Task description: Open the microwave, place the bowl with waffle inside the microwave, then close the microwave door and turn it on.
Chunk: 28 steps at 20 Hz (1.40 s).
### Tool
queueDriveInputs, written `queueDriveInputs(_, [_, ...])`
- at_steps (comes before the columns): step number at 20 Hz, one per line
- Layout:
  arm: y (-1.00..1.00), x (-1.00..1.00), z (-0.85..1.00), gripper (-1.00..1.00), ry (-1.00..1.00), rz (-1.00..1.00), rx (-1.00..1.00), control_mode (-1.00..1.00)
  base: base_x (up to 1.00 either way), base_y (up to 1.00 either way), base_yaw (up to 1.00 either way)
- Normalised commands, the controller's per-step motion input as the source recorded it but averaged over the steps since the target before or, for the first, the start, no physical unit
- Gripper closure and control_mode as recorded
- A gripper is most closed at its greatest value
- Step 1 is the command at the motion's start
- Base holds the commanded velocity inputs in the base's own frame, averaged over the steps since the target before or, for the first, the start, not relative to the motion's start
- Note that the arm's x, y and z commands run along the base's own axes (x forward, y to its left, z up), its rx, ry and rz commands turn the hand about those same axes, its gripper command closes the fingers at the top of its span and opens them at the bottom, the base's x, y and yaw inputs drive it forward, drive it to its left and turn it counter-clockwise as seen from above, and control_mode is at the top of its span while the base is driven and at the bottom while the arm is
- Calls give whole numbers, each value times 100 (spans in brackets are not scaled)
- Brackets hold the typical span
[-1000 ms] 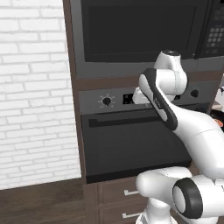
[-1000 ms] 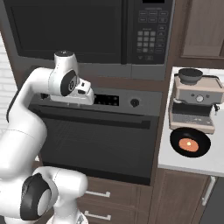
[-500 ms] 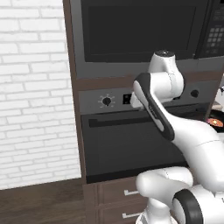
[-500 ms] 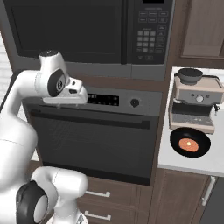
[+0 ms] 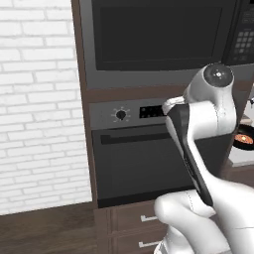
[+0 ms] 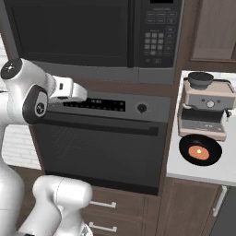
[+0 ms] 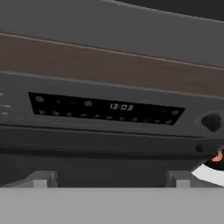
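Note:
The microwave [image 6: 92,37] is built in above the oven, and the microwave door [image 5: 158,34] with its wide black window is shut. Its keypad [image 6: 159,32] is on the right side. The black bowl [image 6: 200,150] with the waffle rests on the white counter at the right, in front of the coffee machine; the left base view catches it as the bowl [image 5: 244,139] at the right edge. My gripper [image 7: 109,181] is open with nothing between its fingertips. It hangs just in front of the oven's display strip [image 7: 105,107], below the microwave, left of the bowl.
The oven [image 6: 99,147] with its knob [image 6: 142,108] and handled door fills the wall below the microwave. A coffee machine [image 6: 205,108] stands on the white counter [image 6: 198,173]. Drawers [image 6: 103,216] sit under the oven. A white brick wall [image 5: 37,109] lies to the left.
My arm has drawn back a little in front of the oven panel, carrying the hand with it. The bowl and the microwave door have not moved.

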Motion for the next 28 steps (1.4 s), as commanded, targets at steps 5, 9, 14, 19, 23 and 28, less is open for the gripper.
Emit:
queueDriveInputs(5, [-72,0,94,-100,-38,-18,0,-100,0,0,0])
queueDriveInputs(9, [-71,0,96,-100,-27,-22,2,-100,0,0,0])
queueDriveInputs(14, [-62,-3,70,-100,-17,-16,9,-100,0,0,0])
queueDriveInputs(19, [-32,0,13,-100,0,0,18,-100,0,0,0])
queueDriveInputs(23, [-18,7,11,-100,0,0,9,-100,0,0,0])
queueDriveInputs(28, [-15,9,5,-100,0,0,6,-100,0,0,0])
